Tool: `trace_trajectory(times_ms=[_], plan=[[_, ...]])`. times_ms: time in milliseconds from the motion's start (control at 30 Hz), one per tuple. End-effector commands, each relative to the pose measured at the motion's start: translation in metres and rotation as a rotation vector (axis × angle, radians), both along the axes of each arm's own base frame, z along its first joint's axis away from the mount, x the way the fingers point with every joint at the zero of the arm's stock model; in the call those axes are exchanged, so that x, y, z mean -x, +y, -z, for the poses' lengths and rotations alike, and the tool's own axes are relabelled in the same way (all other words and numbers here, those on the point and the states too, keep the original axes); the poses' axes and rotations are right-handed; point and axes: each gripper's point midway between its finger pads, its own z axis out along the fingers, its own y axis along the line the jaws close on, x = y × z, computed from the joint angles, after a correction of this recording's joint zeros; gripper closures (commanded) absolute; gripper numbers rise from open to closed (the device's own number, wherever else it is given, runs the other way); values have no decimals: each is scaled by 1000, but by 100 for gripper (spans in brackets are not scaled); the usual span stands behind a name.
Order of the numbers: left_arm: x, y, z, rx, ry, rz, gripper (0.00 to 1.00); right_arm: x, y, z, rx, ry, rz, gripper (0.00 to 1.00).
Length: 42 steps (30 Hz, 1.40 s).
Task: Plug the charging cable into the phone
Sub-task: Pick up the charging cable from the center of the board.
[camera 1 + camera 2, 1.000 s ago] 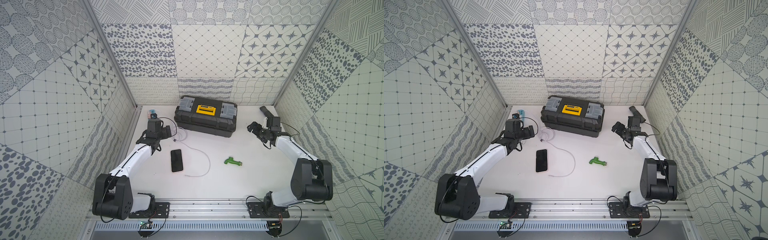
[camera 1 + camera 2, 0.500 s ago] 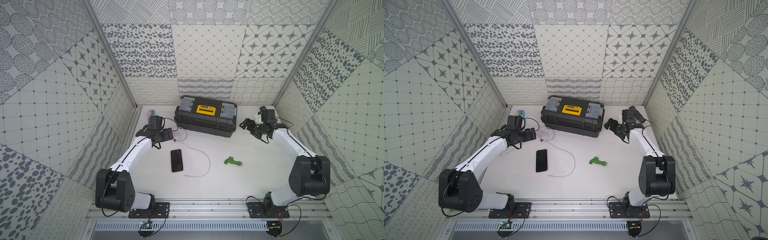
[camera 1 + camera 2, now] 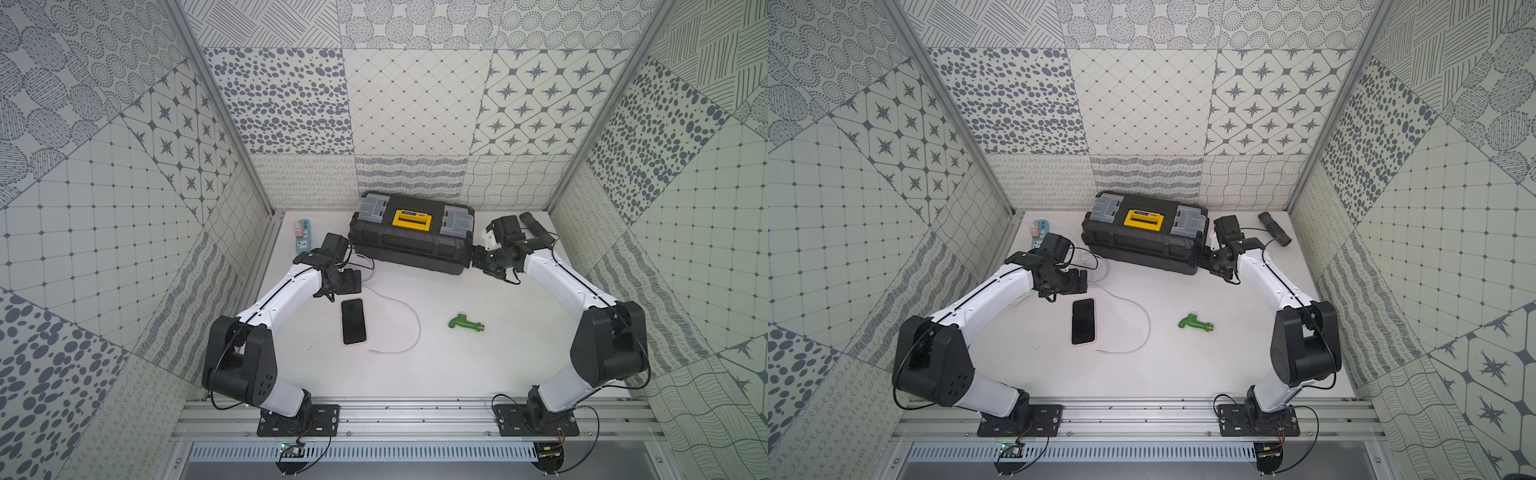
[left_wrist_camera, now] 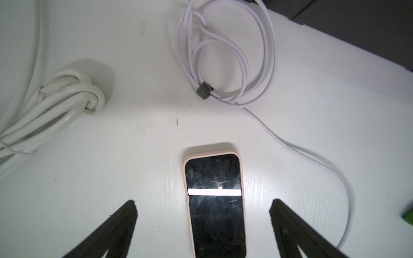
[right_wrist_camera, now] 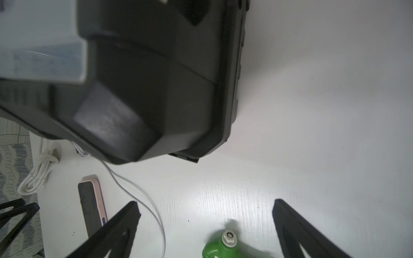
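Charging cable [image 4: 271, 55]: coiled on the table by the toolbox [image 3: 411, 245]. Its loose run curves past the phone [image 3: 354, 321], which lies flat, screen up. The free end lies near the phone's near end, unplugged.

Left gripper [image 4: 203, 202]: at the phone's far end, jaws spread wide, empty.

Right gripper [image 5: 205, 202]: beside the toolbox, jaws spread, empty.

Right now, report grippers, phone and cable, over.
Left gripper open, empty, by the far end of the phone. Right gripper open, empty, beside the toolbox. Charging cable unplugged, free end on the table beside the phone. Nothing in the way.
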Motion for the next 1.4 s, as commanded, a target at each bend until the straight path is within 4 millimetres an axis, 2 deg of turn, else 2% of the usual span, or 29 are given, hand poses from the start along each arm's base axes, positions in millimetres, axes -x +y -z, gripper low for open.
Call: trace_trajectory(times_ms=[0, 200, 433, 567, 667, 900, 1367], plan=[[15, -8, 5, 5, 64, 22, 4, 10, 18, 6, 73, 22, -68, 3], [19, -17, 5, 26, 54, 33, 4, 39, 63, 36, 171, 102, -187, 3], [29, -28, 5, 82, 47, 29, 8, 62, 115, 54, 301, 99, -357, 5], [36, -32, 5, 90, 45, 45, 8, 72, 133, 62, 352, 94, -438, 17], [40, -31, 4, 92, 40, 47, 9, 81, 144, 68, 370, 102, -485, 22], [43, -32, 3, 105, 42, 44, 9, 100, 153, 94, 389, 171, -533, 36], [56, -37, 4, 145, 35, 55, 10, 104, 163, 125, 416, 236, -540, 55]])
